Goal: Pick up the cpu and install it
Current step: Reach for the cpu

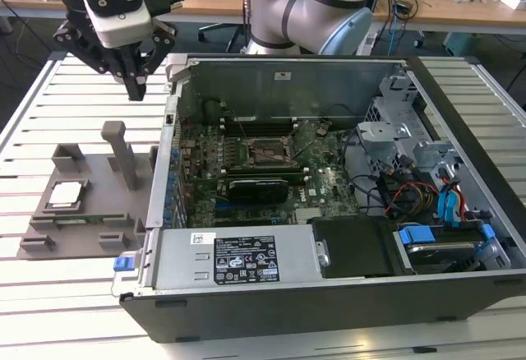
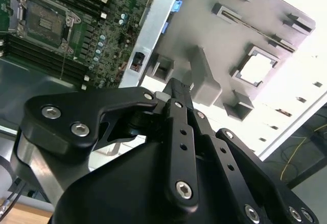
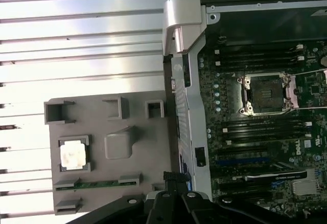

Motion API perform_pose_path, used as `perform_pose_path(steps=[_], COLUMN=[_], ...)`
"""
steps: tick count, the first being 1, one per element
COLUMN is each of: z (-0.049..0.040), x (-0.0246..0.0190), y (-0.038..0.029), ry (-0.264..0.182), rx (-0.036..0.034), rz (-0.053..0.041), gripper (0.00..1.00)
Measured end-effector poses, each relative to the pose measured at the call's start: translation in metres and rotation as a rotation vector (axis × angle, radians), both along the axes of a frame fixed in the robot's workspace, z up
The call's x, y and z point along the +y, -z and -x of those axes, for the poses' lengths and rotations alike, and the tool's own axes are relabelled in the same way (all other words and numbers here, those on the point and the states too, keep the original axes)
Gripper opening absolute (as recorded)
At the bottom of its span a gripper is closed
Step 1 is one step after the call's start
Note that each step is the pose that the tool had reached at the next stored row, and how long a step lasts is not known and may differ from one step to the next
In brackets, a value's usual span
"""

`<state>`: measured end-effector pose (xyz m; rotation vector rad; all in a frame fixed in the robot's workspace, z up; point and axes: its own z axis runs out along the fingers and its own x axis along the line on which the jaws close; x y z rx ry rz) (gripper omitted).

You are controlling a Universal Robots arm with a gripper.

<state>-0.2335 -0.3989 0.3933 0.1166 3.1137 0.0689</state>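
The cpu point(image 1: 67, 194) lies well apart from the claw point(image 1: 137, 91).

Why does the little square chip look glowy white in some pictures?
In the first wrist view the cpu is washed out white by glare; in the second wrist view the cpu too; in the exterior view the cpu looks pale grey.

cpu point(image 3: 72, 155): in grey tray point(image 3: 145, 155) pocket | case point(image 3: 186, 111): beside tray
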Motion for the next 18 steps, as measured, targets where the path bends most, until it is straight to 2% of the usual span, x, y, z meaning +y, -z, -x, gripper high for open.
perform_pose_path(steps=[18], z=[0.0235], x=[0.0000], y=[0.0001], ry=[0.000], rx=[0.0000], rz=[0.0000], gripper=[0.11])
